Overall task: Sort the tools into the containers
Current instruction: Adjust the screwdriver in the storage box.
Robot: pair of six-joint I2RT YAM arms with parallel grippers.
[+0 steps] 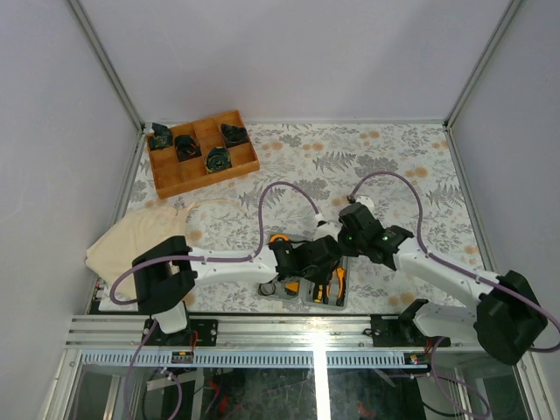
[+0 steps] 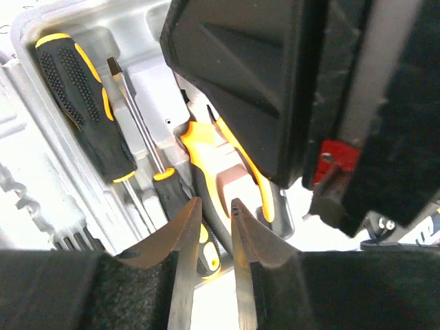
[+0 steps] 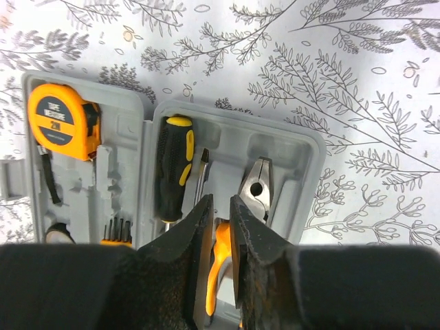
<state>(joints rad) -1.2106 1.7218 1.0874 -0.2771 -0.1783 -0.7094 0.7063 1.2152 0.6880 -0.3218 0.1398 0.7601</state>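
Both arms are bunched over the grey case (image 3: pixel 302 144), which lies open at the near edge of the desk (image 1: pixel 385 166). It looks like the last stretch of the sorting. The tape measure (image 3: pixel 58 120) sits in the left half. The big screwdriver (image 3: pixel 172 168) and the pliers (image 3: pixel 258 185) are bedded in the right half, and a row of bits (image 3: pixel 117 230) is slotted in lower down.

The left tool (image 2: pixel 214 206) is open just a crack with nothing in it. The right tool (image 3: pixel 218 206) is the same, hanging right over the orange pliers handle.

Next, I'd say, both need to lift straight up without tangling or snagging that handle.

All around are plain pale walls (image 1: pixel 289 52), then the fern-print desk. On it lie a beige cloth (image 1: pixel 144 241) and a wooden tray (image 1: pixel 210 181) at far left.
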